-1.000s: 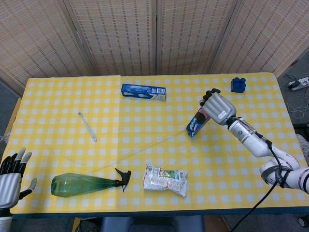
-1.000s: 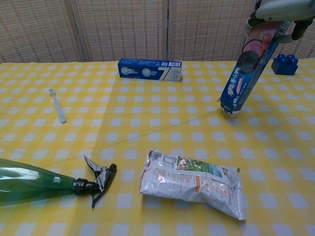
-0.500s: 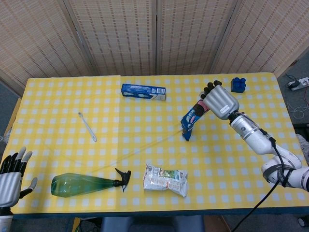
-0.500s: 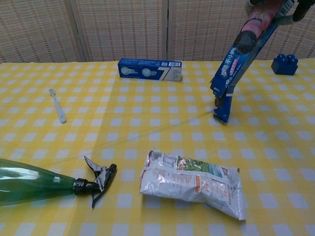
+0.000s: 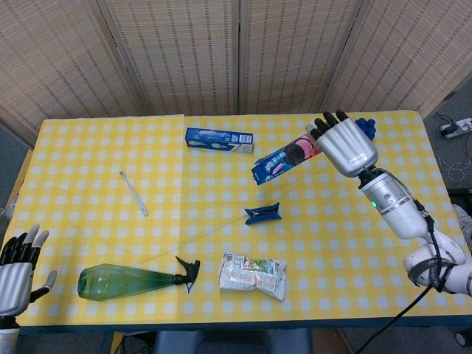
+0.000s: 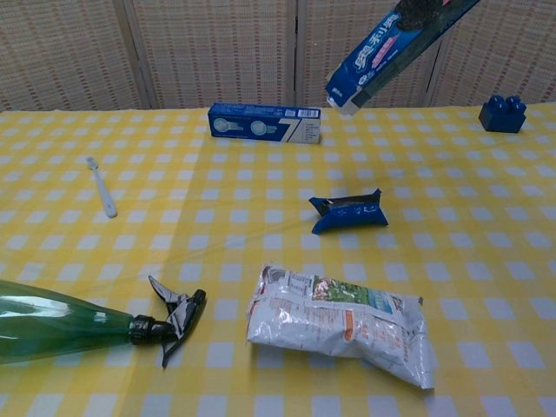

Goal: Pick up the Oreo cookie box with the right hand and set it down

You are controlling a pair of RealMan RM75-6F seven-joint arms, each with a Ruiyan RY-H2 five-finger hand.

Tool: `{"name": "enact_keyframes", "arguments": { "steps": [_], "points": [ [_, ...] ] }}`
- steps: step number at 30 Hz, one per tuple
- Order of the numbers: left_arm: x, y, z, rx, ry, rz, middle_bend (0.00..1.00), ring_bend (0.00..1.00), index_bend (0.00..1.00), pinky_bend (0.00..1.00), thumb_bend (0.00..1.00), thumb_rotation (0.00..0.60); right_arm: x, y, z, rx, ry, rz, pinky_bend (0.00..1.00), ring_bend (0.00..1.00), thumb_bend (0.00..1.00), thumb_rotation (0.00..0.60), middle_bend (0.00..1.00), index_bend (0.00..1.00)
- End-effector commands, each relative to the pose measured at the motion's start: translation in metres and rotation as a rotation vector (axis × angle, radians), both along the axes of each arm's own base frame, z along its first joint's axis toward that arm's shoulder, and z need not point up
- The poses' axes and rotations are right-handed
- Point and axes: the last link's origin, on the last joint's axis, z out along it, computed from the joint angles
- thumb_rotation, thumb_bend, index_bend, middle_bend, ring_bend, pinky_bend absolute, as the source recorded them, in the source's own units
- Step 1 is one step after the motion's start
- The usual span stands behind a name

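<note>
Half done: right hand (image 5: 345, 144) grips the Oreo box (image 5: 280, 161) aloft at the table's (image 5: 96, 184) one o'clock, set-down pending.

1. A table (image 5: 88, 147) fills the middle, covered with a yellow and white checked cloth (image 6: 521, 261).
2. Behind it stands a woven tan folding screen (image 5: 177, 51).
3. Grey floor (image 5: 457, 103) shows at the right, with white cables (image 5: 461, 147) on it.

Showing glossy printed cardboard on the Oreo cookie box (image 5: 282, 160); gleaming smooth silver metal on the right hand (image 5: 345, 144) gripping it; lying below, matt checked cloth on the table (image 5: 88, 169).
</note>
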Motion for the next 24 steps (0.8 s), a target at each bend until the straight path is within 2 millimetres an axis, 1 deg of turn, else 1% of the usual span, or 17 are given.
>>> {"name": "enact_keyframes", "arguments": {
  "steps": [1, 5, 8, 13, 15, 18, 24],
  "points": [
    [0.0, 0.0, 0.0, 0.0, 0.0, 0.0, 0.0, 0.0, 0.05, 0.0, 0.36, 0.6, -0.01, 0.012, -0.018, 0.11, -0.162, -0.055, 0.33, 0.23, 0.37, 0.6, 0.33, 0.27],
    [0.001, -0.001, 0.0, 0.003, -0.001, 0.0, 0.0, 0.0, 0.05, 0.0, 0.36, 0.6, -0.026, 0.023, -0.04, 0.197, -0.268, -0.109, 0.33, 0.23, 0.37, 0.6, 0.34, 0.27],
    [0.0, -0.001, 0.0, -0.001, 0.001, 0.002, 0.0, 0.0, 0.05, 0.0, 0.36, 0.6, -0.042, 0.032, -0.061, 0.273, -0.384, -0.182, 0.33, 0.23, 0.37, 0.6, 0.34, 0.27],
    [0.003, -0.001, 0.001, 0.003, 0.001, -0.006, 0.0, 0.0, 0.05, 0.0, 0.37, 0.6, -0.062, 0.039, -0.086, 0.349, -0.53, -0.27, 0.33, 0.23, 0.37, 0.6, 0.35, 0.27],
    [0.003, -0.001, 0.001, 0.003, 0.001, -0.004, 0.0, 0.0, 0.05, 0.0, 0.36, 0.6, -0.07, 0.045, -0.096, 0.391, -0.597, -0.306, 0.33, 0.24, 0.37, 0.6, 0.35, 0.27],
    [0.002, -0.002, 0.0, 0.0, 0.002, 0.003, 0.0, 0.0, 0.05, 0.0, 0.36, 0.6, -0.083, 0.056, -0.111, 0.438, -0.635, -0.34, 0.33, 0.24, 0.38, 0.6, 0.35, 0.27],
    [0.001, -0.002, 0.0, 0.0, 0.005, 0.005, 0.0, 0.0, 0.05, 0.0, 0.37, 0.6, -0.112, 0.08, -0.133, 0.488, -0.647, -0.408, 0.33, 0.24, 0.38, 0.6, 0.35, 0.27]
  ]
}}
